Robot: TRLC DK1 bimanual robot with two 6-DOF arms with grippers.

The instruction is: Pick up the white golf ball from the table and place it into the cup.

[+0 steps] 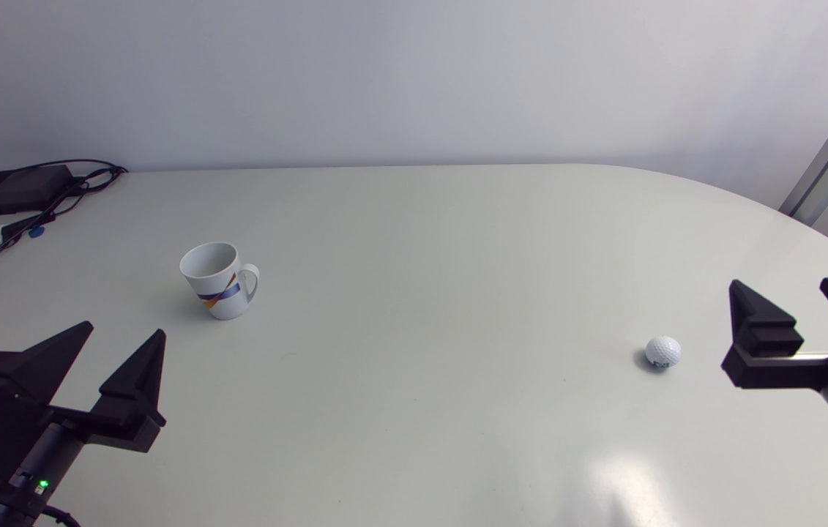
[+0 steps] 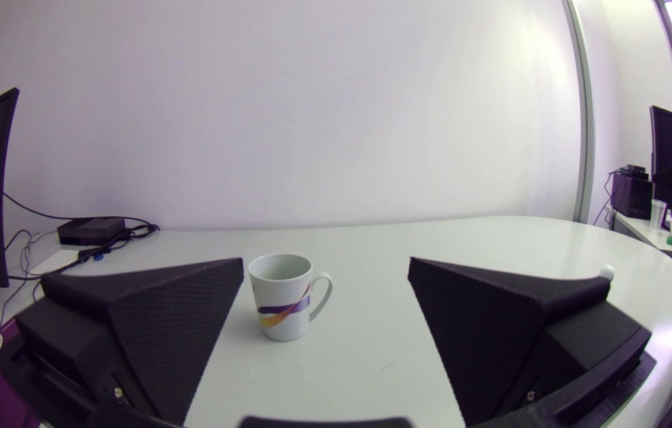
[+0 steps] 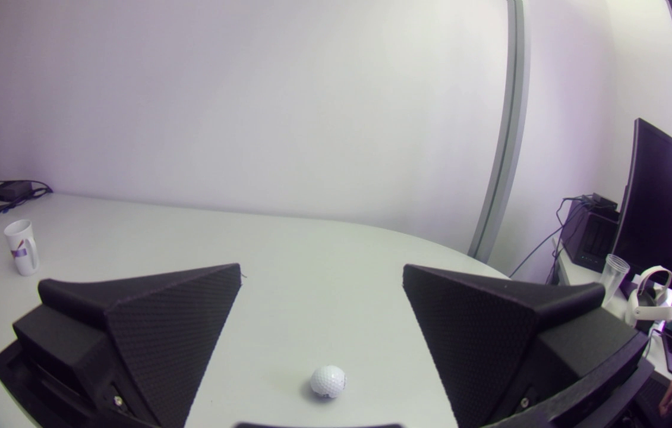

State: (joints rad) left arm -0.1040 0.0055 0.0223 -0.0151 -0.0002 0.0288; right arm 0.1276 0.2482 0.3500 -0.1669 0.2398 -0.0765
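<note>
Head view, golf ball (image 1: 662, 351): white and dimpled, with a small dark mark low on its side. It rests on the right part of the table (image 1: 443, 293), and nothing touches it.
Right wrist view, golf ball (image 3: 328, 380): it lies on the table and shows in the gap between the two fingers of the right gripper (image 3: 321, 266), lower than them and clear of both.
Left wrist view, golf ball (image 2: 607, 272): only a small white cap of it shows, far off past the right finger.
Cup (image 1: 217, 279): a white mug with a purple and orange stripe. It stands upright on the left part of the table, handle turned toward the ball's side, well apart from the ball.
Right gripper (image 1: 781, 283): it comes in from the right edge with its fingers spread wide and grasps nothing. The ball is near it, on its cup-ward side.
Left gripper (image 1: 124, 328): it is at the near left of the table, fingers spread wide and grasping nothing. In its own wrist view the cup (image 2: 284, 297) stands ahead of it, seen between the fingers and touching neither.
Table: pale grey-white, with a rounded far right edge.
Far left corner: a black box (image 1: 11, 189) with black cables (image 1: 84, 179) running from it.
</note>
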